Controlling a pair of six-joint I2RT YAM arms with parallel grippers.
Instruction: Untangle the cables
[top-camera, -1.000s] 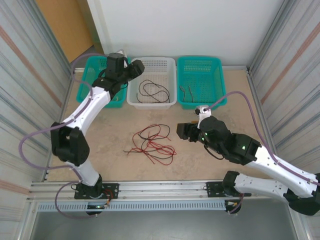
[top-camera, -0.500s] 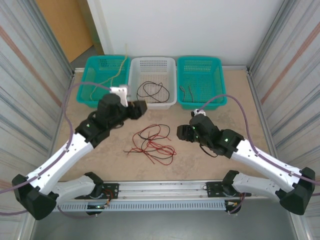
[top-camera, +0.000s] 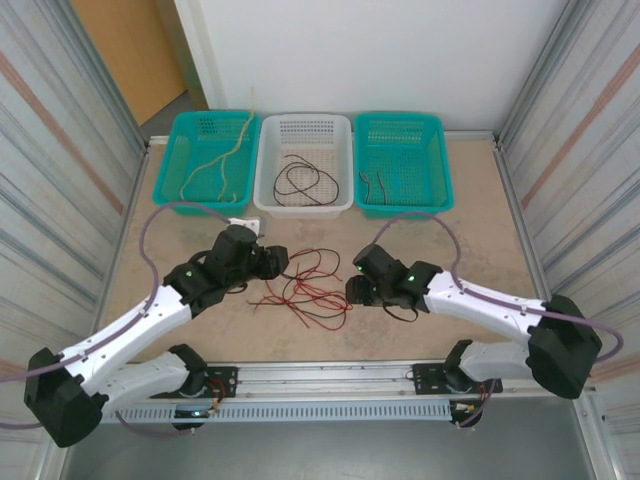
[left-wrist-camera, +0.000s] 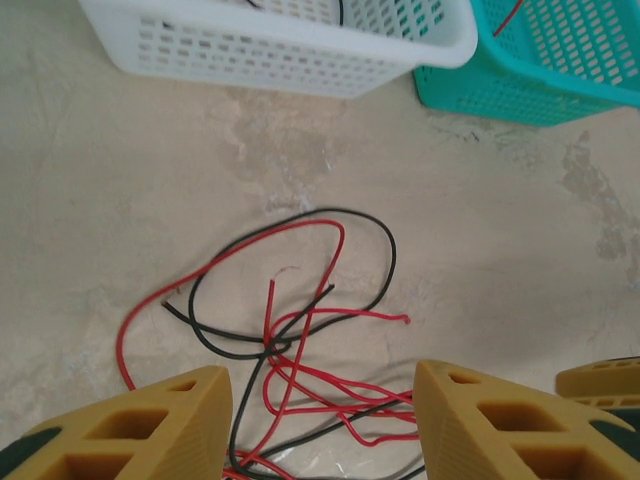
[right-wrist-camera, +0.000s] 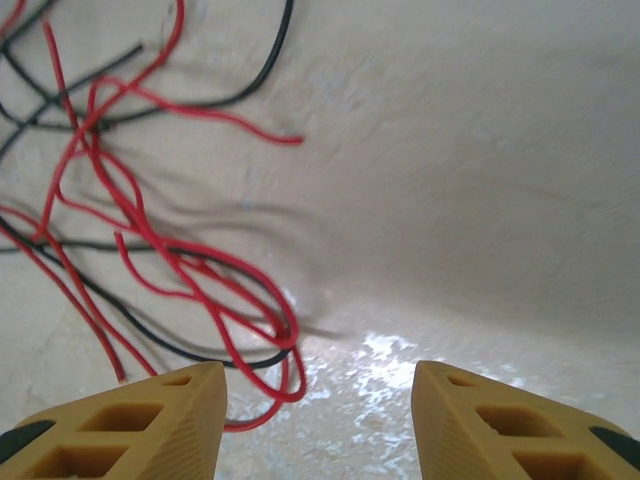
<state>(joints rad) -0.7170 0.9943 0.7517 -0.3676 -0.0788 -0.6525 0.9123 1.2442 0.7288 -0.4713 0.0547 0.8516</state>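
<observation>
A tangle of red and black cables (top-camera: 305, 288) lies loose on the beige table between my two grippers. My left gripper (top-camera: 277, 262) hovers at the tangle's upper left. In the left wrist view it (left-wrist-camera: 325, 425) stands open, and the cables (left-wrist-camera: 290, 345) run on the table between and beyond its yellow fingers (left-wrist-camera: 140, 425). My right gripper (top-camera: 351, 290) is at the tangle's right edge. In the right wrist view it (right-wrist-camera: 318, 420) stands open just above the table, with red loops (right-wrist-camera: 200, 275) by its left finger (right-wrist-camera: 130, 425). Neither gripper holds anything.
Three baskets stand in a row at the back. The left teal basket (top-camera: 165, 195) holds a tan cable (top-camera: 222, 160). The white basket (top-camera: 303, 208) holds a black cable (top-camera: 305, 178). The right teal basket (top-camera: 405, 207) holds two short wires (top-camera: 372, 185). Corrugated walls flank both sides.
My left arm swung back from the left teal basket down to the tangle. My right arm dropped lower to the tangle's edge. Both grippers' jaws narrowed somewhat.
</observation>
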